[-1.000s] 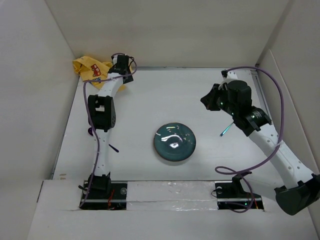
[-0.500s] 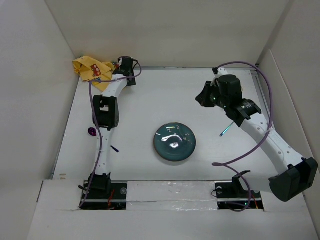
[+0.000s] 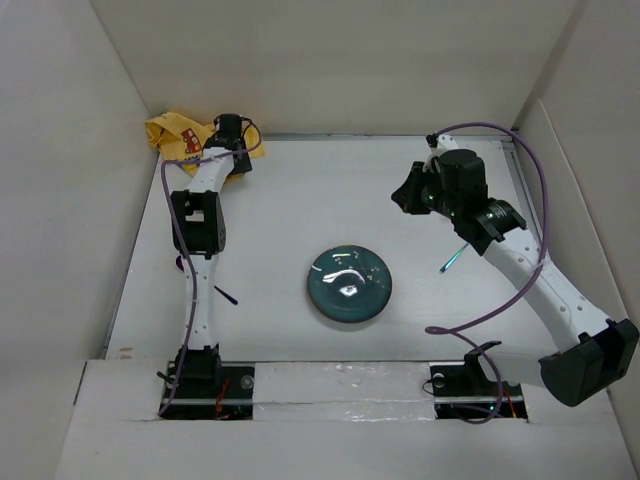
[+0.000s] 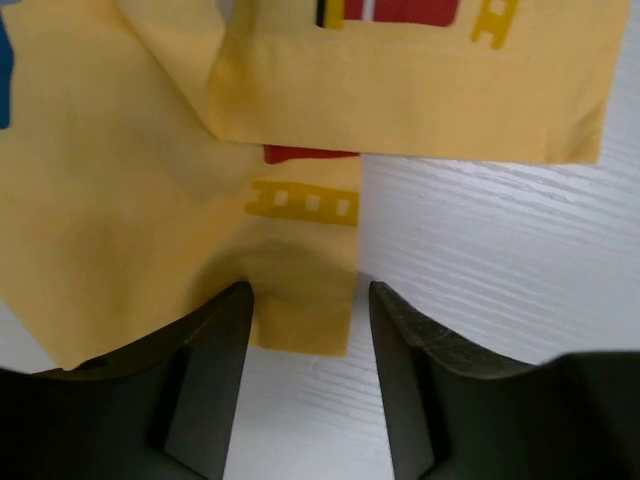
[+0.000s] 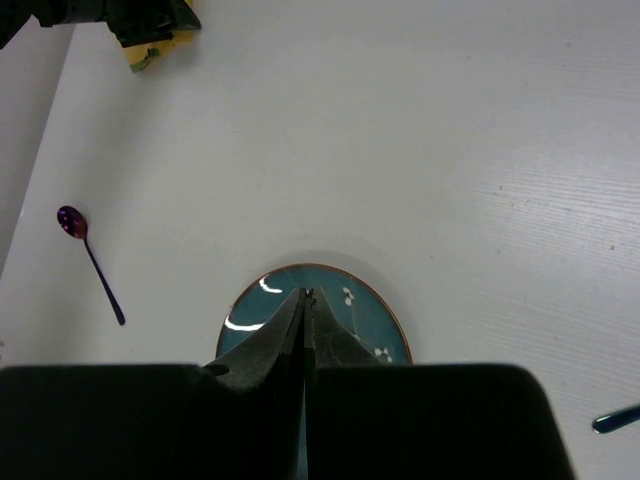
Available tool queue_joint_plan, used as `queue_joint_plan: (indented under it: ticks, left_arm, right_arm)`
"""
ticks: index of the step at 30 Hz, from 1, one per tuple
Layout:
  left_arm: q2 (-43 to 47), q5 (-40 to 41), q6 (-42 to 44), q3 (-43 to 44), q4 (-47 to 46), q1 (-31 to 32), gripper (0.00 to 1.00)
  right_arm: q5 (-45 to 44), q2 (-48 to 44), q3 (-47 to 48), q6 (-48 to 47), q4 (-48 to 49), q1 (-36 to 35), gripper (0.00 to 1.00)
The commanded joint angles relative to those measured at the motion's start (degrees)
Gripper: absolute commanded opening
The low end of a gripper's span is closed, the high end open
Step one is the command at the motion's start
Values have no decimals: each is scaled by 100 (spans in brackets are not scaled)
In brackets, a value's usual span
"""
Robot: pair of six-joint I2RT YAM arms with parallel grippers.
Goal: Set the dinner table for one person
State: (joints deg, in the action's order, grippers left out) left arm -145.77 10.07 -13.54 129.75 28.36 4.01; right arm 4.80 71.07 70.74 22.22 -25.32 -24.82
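The left gripper (image 3: 229, 128) swings left from beside the yellow cloth (image 3: 176, 136) to over its edge, the elbow following, while the right arm (image 3: 520, 262) edges slightly left, its elbow pulling in from the near right corner.

The yellow printed cloth mat (image 4: 130, 200) is soft and matt (creased at folds); the flat white dinner table (image 4: 500, 250) is matt, faintly grained; the round teal plate (image 3: 348, 285) is glossy.
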Motion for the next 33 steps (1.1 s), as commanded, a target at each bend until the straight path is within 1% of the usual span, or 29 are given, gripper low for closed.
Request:
queue_joint_plan:
  ticks: [1,2,4,5,6,7,8,10,13,15,16,18,19,21,22,23,24,25,26,27,28,29,30,31,32,33]
  left_arm:
    - [-355,-259,141,-309,522,-76,43]
    - [-312,-268,141,-354,513,-76,33]
    - [-224,-286,124,-564,434,-76,21]
    - [-119,-347,106,-635,416,-76,8]
    - [-40,-408,54,-688,399,-76,2]
    - [40,-496,27,-880,303,-76,0]
    - [275,-671,1,-977,232,-76,0]
    - [549,-664,-17,-1197,135,2,0]
    - [1364,-1321,9,-1259,91,249,0]
    - [1726,-1638,-34,-1242,39,459,0]
    - [2111,-1918,-139,-1164,-23,539,0]
    - [2482,-2253,-228,-988,-50,688,0]
    - [2623,-2411,-289,-735,-93,802,0]
    - [3150,-2964,-535,-566,-234,864,0]
    - [3709,-3410,-814,-478,-591,865,0]
    - [3714,-3415,-817,-477,-595,865,0]
    - [3923,-3441,-852,-486,-734,865,0]
    - [4291,-3563,-878,-547,-805,708,0]
    - [4477,-3642,-1000,-661,-901,611,0]
    - [4688,-3704,-1080,-1114,-1172,497,0]
    - [5125,-3896,-1194,-1406,-1349,208,0]
    - [5329,-3985,-1282,-1757,-1542,49,0]
    - [5531,-4038,-1509,-2483,-1918,-101,0]
    - [5925,-4047,-1589,-2847,-2087,-241,0]
    - [6077,-4074,-1669,-3181,-2254,-521,0]
    - [6235,-4083,-1817,-3854,-2526,-646,0]
  right_arm:
    - [127,-163,177,-95,97,-32,5]
    - [118,-163,177,-77,89,-32,5]
    - [118,-146,194,-42,115,-32,5]
    - [127,-137,195,-42,141,-84,5]
    - [127,-120,212,-33,150,-85,5]
    - [127,-93,247,-25,142,-85,5]
    - [118,-84,256,-33,142,-85,5]
    - [127,-58,265,-42,168,-137,5]
    - [144,3,300,-51,203,-189,5]
    - [153,47,300,-42,282,-190,5]
    - [153,56,300,-33,308,-190,5]
    - [127,82,352,28,378,-190,6]
    - [83,91,388,72,405,-190,6]
    - [4,91,475,133,484,-242,8]
    - [-153,65,511,142,510,-243,11]
    - [-155,65,511,160,528,-243,15]
    - [-224,48,511,169,563,-243,18]
    - [-303,39,511,195,572,-243,23]
    - [-347,39,494,213,607,-243,29]
    - [-400,30,476,222,651,-243,42]
    - [-444,39,467,248,660,-243,49]
    - [-445,56,450,283,704,-243,55]
    - [-610,82,441,292,756,-243,64]
    - [-664,152,415,309,765,-243,67]
    - [-690,196,414,362,757,-243,70]
    - [-717,232,406,371,765,-243,74]
